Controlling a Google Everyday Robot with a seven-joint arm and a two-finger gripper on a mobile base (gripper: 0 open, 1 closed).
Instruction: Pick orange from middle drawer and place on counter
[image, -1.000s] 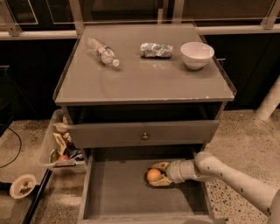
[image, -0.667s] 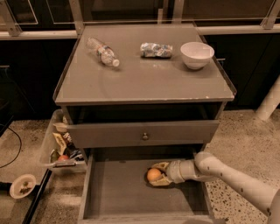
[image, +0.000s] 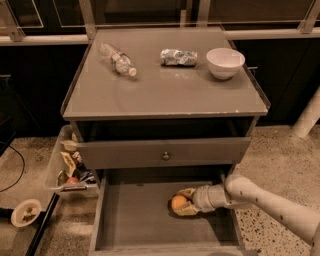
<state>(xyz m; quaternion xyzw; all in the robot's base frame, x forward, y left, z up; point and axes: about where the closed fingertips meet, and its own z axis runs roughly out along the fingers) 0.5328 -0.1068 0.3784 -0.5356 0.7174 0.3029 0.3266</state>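
Observation:
The orange (image: 178, 202) lies on the bare grey floor of the open middle drawer (image: 132, 217), right of its centre. My gripper (image: 178, 203) reaches into the drawer from the right on a white arm (image: 260, 200). Its yellowish fingers (image: 187, 193) sit above and below the orange and close on it, at floor level. The counter (image: 165, 92) is the glossy grey cabinet top above.
On the counter lie a plastic bottle (image: 117, 58), a crushed can (image: 178, 57) and a white bowl (image: 225, 62). The upper drawer panel with a knob (image: 165, 155) overhangs the drawer's back. A bin of snacks (image: 70, 167) stands at the left, a small dish (image: 25, 212) on the floor.

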